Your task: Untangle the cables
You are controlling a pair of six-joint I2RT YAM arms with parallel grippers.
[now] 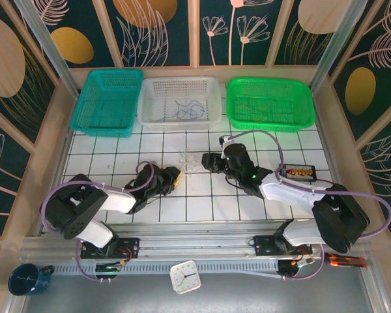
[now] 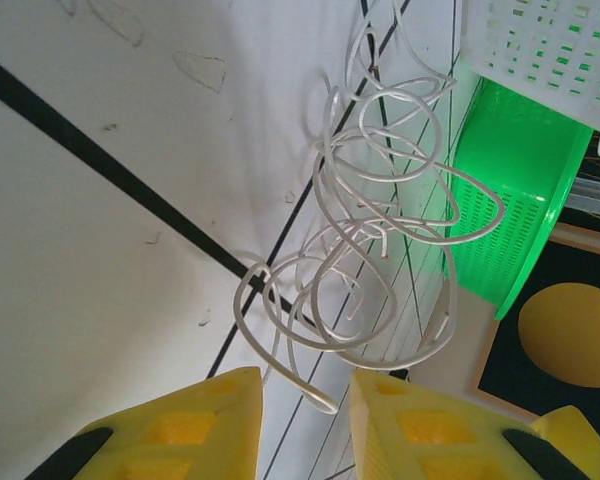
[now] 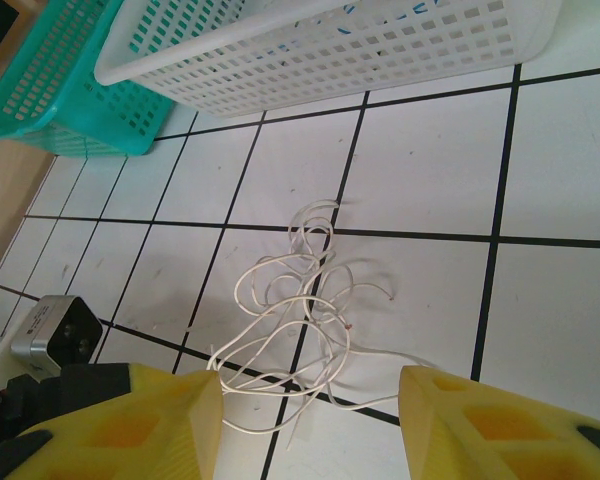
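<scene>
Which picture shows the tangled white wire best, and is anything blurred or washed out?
Left wrist view: the cables are closest and sharp, with faint shadows; the green basket glows vividly. Right wrist view: evenly lit and crisp. Top external view: tiny, and pale against the white table.

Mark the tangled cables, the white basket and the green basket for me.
tangled cables point(image 3: 302, 300), right wrist view, middle of the knot.
white basket point(image 1: 179, 122), top external view, near rim.
green basket point(image 1: 268, 124), top external view, near rim.
</scene>
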